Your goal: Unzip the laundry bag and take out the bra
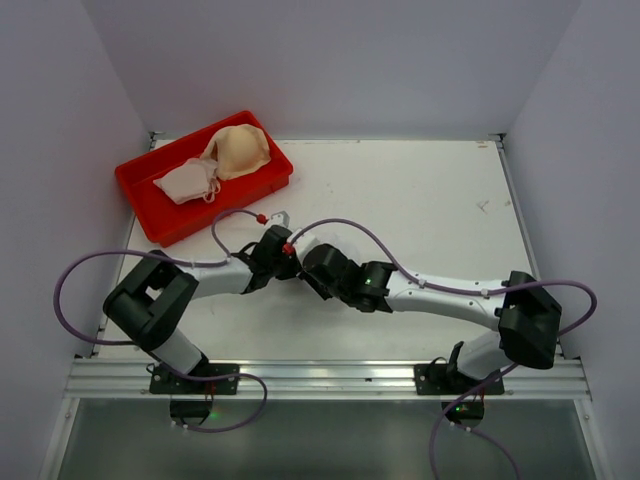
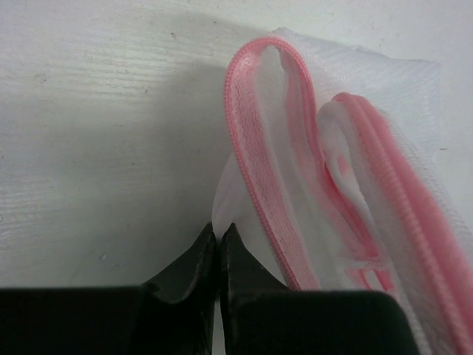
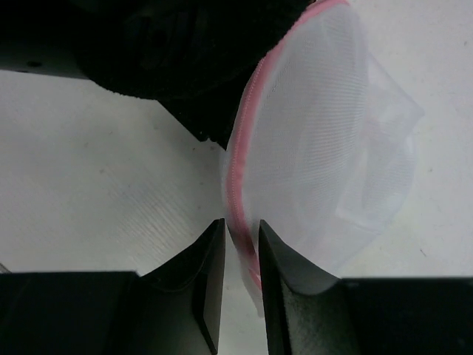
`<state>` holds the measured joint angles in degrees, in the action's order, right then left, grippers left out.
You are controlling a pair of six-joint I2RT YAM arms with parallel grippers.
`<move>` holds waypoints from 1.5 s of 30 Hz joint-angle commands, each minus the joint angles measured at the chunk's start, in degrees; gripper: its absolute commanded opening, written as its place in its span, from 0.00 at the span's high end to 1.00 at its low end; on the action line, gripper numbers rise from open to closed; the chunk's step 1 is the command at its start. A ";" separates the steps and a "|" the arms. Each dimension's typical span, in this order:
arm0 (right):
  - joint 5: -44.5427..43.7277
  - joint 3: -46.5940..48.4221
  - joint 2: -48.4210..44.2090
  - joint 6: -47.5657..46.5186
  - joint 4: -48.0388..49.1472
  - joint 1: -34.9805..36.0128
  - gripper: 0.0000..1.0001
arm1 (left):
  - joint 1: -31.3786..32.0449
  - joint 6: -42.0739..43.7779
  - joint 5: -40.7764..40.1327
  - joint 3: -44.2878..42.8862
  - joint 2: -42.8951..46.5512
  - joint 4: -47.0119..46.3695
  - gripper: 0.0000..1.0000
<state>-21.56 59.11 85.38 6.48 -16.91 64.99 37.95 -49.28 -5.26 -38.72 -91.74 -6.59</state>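
The laundry bag [image 1: 326, 238], white mesh with a pink zipper rim, stands on edge at the table's middle between both grippers. In the left wrist view my left gripper [image 2: 219, 231] is shut on a fold of the bag's white mesh [image 2: 399, 111] beside the pink rim. In the right wrist view my right gripper [image 3: 241, 225] straddles the bag's [image 3: 318, 148] pink rim, jaws a little apart, with table showing beside the rim. The bra [image 1: 238, 150], peach cups with a paler strapped part, lies in the red tray [image 1: 150, 215], far from both grippers [image 1: 290, 257] [image 1: 306, 262].
The red tray sits at the table's back left corner. Purple cables loop over the table behind both arms. White walls close in the table on the left, back and right. A small dark mark [image 1: 483, 206] is on the table at the right.
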 commanded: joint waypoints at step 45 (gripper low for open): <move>12.69 17.35 -3.90 8.35 -7.78 -20.05 0.01 | -20.63 14.20 -3.45 -6.09 32.86 27.33 0.00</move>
<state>-6.46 73.54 85.47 9.91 -20.86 52.36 20.18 -39.51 -10.15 -39.53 -58.39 19.40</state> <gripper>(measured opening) 0.986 0.997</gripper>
